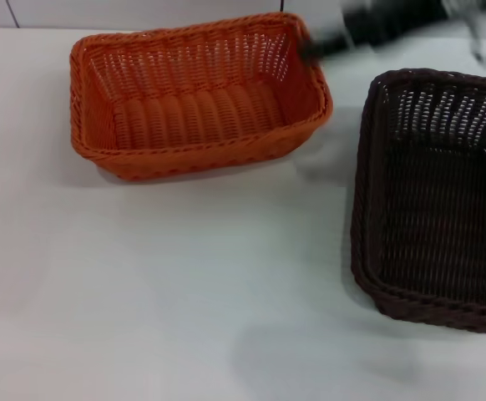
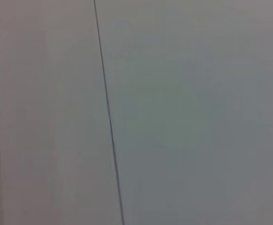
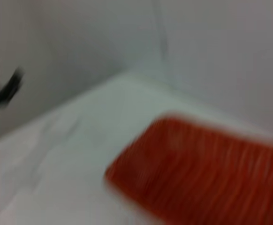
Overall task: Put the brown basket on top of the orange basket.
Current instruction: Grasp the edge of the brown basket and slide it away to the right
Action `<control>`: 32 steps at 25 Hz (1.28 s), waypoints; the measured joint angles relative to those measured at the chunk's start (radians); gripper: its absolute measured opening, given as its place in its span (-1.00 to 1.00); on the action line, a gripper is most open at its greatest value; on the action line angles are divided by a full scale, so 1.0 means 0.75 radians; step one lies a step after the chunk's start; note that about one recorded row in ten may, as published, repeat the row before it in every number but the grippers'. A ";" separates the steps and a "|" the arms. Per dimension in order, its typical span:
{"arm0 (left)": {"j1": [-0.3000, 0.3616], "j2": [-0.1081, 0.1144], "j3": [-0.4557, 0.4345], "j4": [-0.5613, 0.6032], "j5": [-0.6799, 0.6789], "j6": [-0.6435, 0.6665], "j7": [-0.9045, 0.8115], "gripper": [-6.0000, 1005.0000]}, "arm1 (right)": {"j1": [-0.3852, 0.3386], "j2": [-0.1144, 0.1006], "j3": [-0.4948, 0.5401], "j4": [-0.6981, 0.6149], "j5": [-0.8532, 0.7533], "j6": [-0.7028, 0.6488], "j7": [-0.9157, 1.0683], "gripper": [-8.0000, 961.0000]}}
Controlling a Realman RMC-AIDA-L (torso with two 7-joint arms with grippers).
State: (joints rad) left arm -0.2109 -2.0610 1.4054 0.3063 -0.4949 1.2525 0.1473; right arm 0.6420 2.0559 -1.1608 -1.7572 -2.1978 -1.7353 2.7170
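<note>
Orange basket, brown basket: woven wicker-style; table smooth, matt.

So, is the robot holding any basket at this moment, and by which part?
Nothing is held. The right gripper hangs blurred above the orange basket; the brown basket sits untouched.

Soft, even, fairly bright light falls on the white table, with faint shadows beside the orange basket and brown basket. The right arm is motion-blurred. The right wrist view is heavily smeared; the left wrist view looks dim and featureless.
</note>
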 joint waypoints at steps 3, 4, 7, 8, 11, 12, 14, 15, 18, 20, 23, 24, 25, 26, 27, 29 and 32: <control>-0.003 0.002 -0.014 -0.009 0.003 -0.004 -0.018 0.68 | -0.007 -0.005 0.033 -0.051 0.005 -0.184 -0.020 0.72; -0.004 0.003 -0.022 -0.009 0.010 -0.003 -0.022 0.68 | -0.032 -0.014 0.035 -0.126 -0.001 -0.330 -0.051 0.72; -0.009 0.003 -0.022 -0.010 0.016 -0.007 -0.020 0.68 | -0.080 -0.032 -0.027 -0.226 -0.032 -0.426 -0.068 0.72; -0.013 0.003 -0.022 -0.010 0.016 -0.015 -0.019 0.68 | -0.080 -0.032 -0.027 -0.226 -0.032 -0.426 -0.068 0.72; -0.024 0.003 -0.023 -0.011 0.017 -0.037 -0.014 0.68 | -0.110 -0.032 -0.123 -0.263 -0.153 -0.476 -0.060 0.71; -0.024 0.003 -0.023 -0.011 0.017 -0.037 -0.014 0.68 | -0.110 -0.032 -0.123 -0.263 -0.153 -0.476 -0.060 0.71; -0.030 0.003 -0.023 -0.011 0.018 -0.046 -0.007 0.68 | -0.106 0.010 -0.157 -0.226 -0.252 -0.504 -0.087 0.71; -0.030 0.003 -0.023 -0.011 0.018 -0.046 -0.007 0.68 | -0.106 0.010 -0.157 -0.226 -0.252 -0.504 -0.087 0.71; -0.033 0.003 -0.021 -0.011 0.019 -0.047 -0.005 0.68 | -0.103 0.024 -0.237 -0.172 -0.290 -0.515 -0.095 0.71; -0.033 0.003 -0.020 -0.012 0.019 -0.047 -0.007 0.68 | -0.104 0.025 -0.292 -0.135 -0.295 -0.505 -0.092 0.71; -0.034 0.003 -0.017 -0.012 0.019 -0.049 -0.007 0.68 | -0.102 0.025 -0.345 -0.077 -0.306 -0.479 -0.088 0.71; -0.034 0.002 -0.015 -0.012 0.019 -0.051 -0.007 0.68 | -0.095 0.025 -0.373 -0.028 -0.332 -0.462 -0.088 0.71; -0.034 0.002 -0.013 -0.012 0.020 -0.052 -0.007 0.68 | -0.095 0.025 -0.373 -0.028 -0.332 -0.462 -0.088 0.71; -0.034 0.002 -0.012 -0.011 0.020 -0.053 -0.008 0.68 | -0.085 0.025 -0.407 0.037 -0.365 -0.435 -0.088 0.71; -0.034 0.002 -0.012 -0.011 0.020 -0.053 -0.008 0.68 | -0.085 0.025 -0.407 0.037 -0.365 -0.435 -0.088 0.71; -0.032 0.002 -0.011 -0.007 0.020 -0.053 -0.028 0.68 | -0.069 0.026 -0.472 0.131 -0.383 -0.380 -0.092 0.70; -0.032 0.002 -0.009 -0.007 0.021 -0.052 -0.049 0.68 | -0.060 0.026 -0.524 0.183 -0.392 -0.339 -0.092 0.70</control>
State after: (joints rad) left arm -0.2346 -2.0595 1.3985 0.3010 -0.4793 1.2131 0.1107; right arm 0.5973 2.0754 -1.5541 -1.6200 -2.4920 -1.9898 2.6478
